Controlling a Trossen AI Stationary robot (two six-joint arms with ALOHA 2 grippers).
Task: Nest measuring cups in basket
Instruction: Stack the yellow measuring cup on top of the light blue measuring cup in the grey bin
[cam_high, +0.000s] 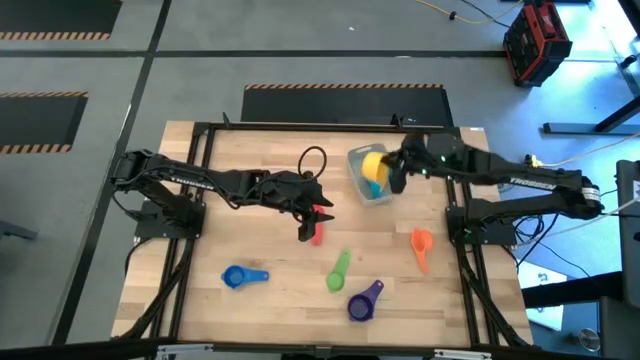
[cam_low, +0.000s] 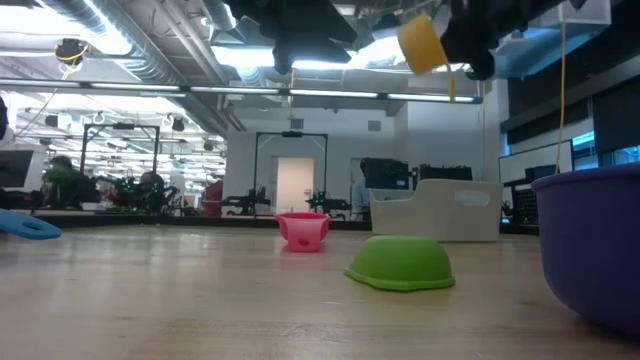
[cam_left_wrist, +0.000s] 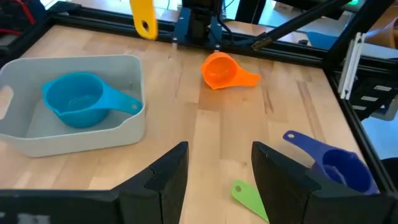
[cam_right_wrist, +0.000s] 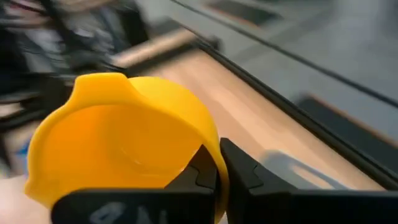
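Observation:
My right gripper is shut on the yellow cup and holds it in the air above the basket near the table's far right. The teal cup lies in the basket. My left gripper is open at the table's middle, right over the red cup; whether it touches the cup I cannot tell. The blue cup, green cup, purple cup and orange cup lie on the table. The green cup rests bowl down. My right gripper pinches the yellow cup's bowl wall at the rim, one finger inside the bowl and one outside. The cup is lifted clear above the basket and tipped, with its handle hanging down.
A black cable loop stands up from my left gripper, left of the basket. A dark metal frame runs round the tabletop. Bare wood shows between the basket and the cups along the near edge.

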